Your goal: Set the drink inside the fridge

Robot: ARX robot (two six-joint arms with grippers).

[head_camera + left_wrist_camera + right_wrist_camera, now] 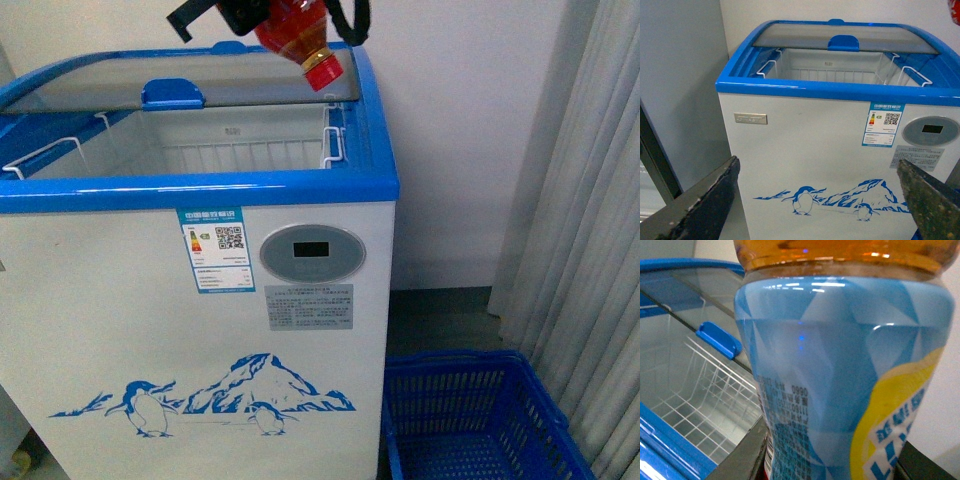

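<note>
1. Right gripper (285,12): jaws closed on the drink (300,35), seen at the top edge of the front view, above the fridge's back right corner.
2. Drink: held tilted, red cap (323,70) pointing down and toward the right rim; red label at the neck in the front view. In the right wrist view the light-blue label (840,375) fills the frame, with amber liquid above it.
3. Left gripper (815,200): jaws wide apart, nothing between them; two dark fingers (705,205) frame the fridge's front panel, well below the rim.
4. Fridge (120,330): white chest with blue rim (200,187); glass top (110,85) slid back, front half open. White wire basket (200,155) inside, nothing visible in it.
5. Fridge front: round grey display (312,252), energy sticker (216,250), blue penguin-and-mountain graphic (215,395).
6. Crate (480,420): blue plastic, on the floor just beside the fridge's right side.
7. Curtain (590,200): grey, at the right wall.
</note>
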